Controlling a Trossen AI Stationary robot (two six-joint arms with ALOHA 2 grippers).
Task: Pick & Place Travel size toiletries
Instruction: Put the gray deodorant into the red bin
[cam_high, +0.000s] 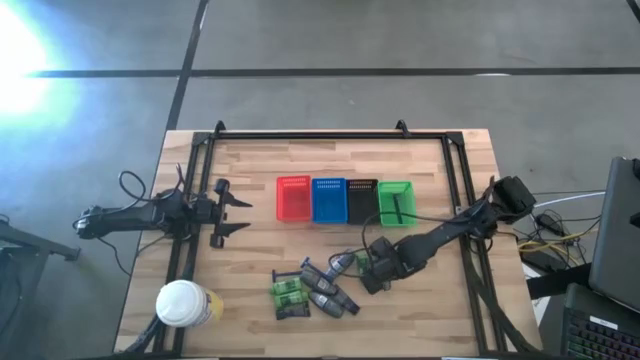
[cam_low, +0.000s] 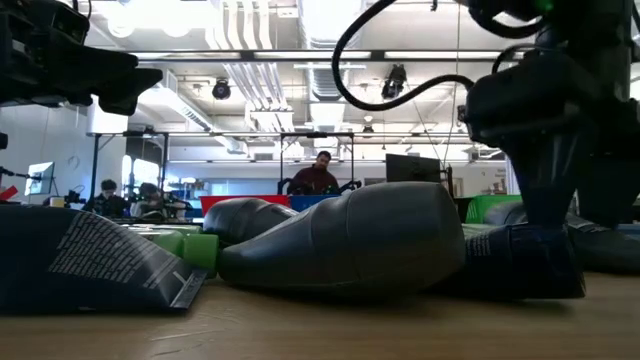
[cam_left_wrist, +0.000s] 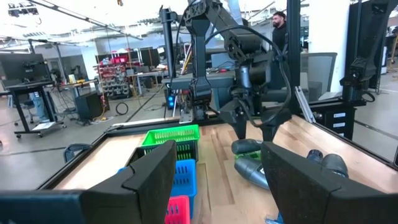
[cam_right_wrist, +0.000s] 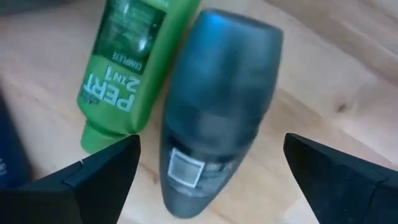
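Observation:
The toiletries lie in a loose cluster on the near middle of the table: grey oval bottles, small green packets and dark sticks. My right gripper is open and hovers at the cluster's right end, its fingers on either side of a grey oval bottle without touching it. That bottle lies flat beside a green bottle. In the low view, grey bottles fill the foreground. My left gripper waits open above the table's left part, left of the baskets.
Red, blue, black and green baskets stand in a row at the table's middle. A large white-lidded yellowish container stands at the near left corner. A black frame runs along the far edge and sides. People sit in the room behind.

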